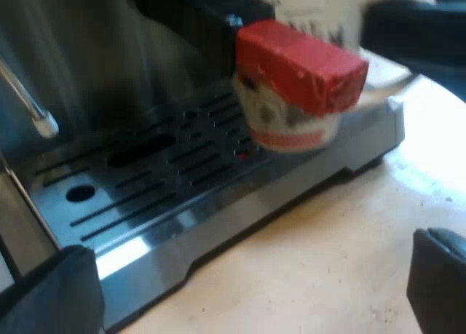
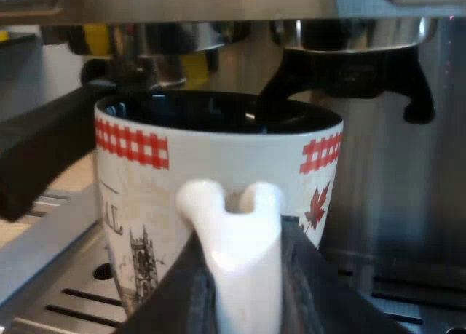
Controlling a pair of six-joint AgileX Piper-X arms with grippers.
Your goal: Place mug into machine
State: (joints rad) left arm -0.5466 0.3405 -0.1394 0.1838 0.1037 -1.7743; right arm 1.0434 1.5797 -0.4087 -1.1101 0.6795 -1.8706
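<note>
A white mug (image 2: 218,167) with red check bands and a maple leaf stands upright over the machine's slotted drip tray (image 1: 182,167), below the metal holder's black spouts (image 2: 349,72). My right gripper (image 2: 244,290) is shut on the mug's white handle (image 2: 244,239), one black finger (image 2: 182,297) on each side. In the left wrist view the mug (image 1: 291,130) is at tray level, partly hidden behind the holder handle's red end (image 1: 302,65); whether it rests on the grate I cannot tell. My left gripper (image 1: 244,290) is open over the table near the tray's edge, holding nothing.
The holder's dark handle (image 2: 44,159) juts out beside the mug at rim height. A thin steam wand (image 1: 29,105) hangs over the far end of the tray. Pale tabletop (image 1: 328,254) lies before the tray. The machine's steel front (image 2: 408,196) rises behind the mug.
</note>
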